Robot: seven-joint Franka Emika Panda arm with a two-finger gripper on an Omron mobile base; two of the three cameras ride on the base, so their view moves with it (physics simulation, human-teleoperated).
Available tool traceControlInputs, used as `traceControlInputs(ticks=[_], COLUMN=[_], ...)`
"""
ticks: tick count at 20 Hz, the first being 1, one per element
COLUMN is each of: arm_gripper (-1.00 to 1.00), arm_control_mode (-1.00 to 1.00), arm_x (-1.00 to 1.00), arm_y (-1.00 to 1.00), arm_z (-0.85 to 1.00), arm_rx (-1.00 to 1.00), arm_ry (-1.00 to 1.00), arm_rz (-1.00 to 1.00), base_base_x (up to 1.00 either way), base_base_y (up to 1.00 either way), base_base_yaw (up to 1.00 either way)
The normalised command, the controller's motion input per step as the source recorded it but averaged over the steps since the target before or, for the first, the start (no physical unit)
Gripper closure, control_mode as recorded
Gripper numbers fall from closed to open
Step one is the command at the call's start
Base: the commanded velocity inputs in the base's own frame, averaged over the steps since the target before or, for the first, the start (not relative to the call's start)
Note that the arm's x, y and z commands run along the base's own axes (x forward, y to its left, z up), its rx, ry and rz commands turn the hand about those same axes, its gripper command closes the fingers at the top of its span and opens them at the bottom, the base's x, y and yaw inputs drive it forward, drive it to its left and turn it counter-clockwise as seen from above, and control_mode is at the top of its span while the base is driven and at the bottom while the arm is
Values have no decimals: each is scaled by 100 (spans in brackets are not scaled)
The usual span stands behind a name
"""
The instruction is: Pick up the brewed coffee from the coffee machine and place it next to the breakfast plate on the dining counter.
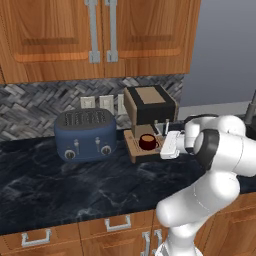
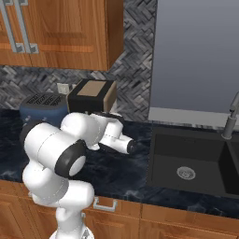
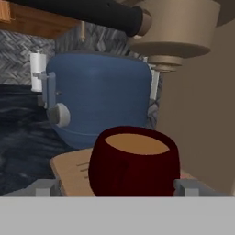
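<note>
The small dark red mug of light brown coffee (image 3: 133,160) sits upright on the slatted wooden drip tray (image 1: 136,145) of the boxy tan-and-black coffee machine (image 1: 149,104), under its spouts. In the left base view the mug is at about 3 o'clock from the dark blue rounded toaster (image 1: 86,134) on the black veined bench (image 1: 75,185).

The two-finger gripper (image 3: 114,187) is spread wide and holds nothing. In the hand view one grey fingertip (image 3: 45,187) stands at the mug's 8 o'clock and the other at its 4 o'clock, only the first clearly apart from the wall, so the mug is bracketed but not yet gripped.

The step in hand looks like the grasp. To do it well, I would ease the hand a little further forward so the pads meet the widest part of the body, then close evenly. I cannot see the handle, so watch that a finger does not land on it. Lift only slightly and draw straight back level, clear of the tan brew head (image 3: 176,32) overhead, or coffee may spill.
</note>
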Motion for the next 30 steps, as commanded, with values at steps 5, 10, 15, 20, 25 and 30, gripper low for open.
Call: traceControlInputs(ticks=[5, 10, 15, 20, 25, 30], arm_gripper=[100, 100, 100, 100, 100, 100], arm_control_mode=[-100, -100, -100, -100, -100, -100], arm_x=[1, 0, 0, -5, -46, -64], arm_y=[0, 0, 0, -1, -27, -26], arm_z=[0, 0, 0, 1, 23, 27], arm_rx=[0, 0, 0, 0, 0, 0], arm_ry=[0, 0, 0, 0, 0, 0], arm_rz=[0, 0, 0, 0, 0, 0], base_base_x=[0, 0, 0, 0, 0, 0], base_base_y=[0, 0, 0, 0, 0, 0], base_base_yaw=[0, 0, 0, 0, 0, 0])
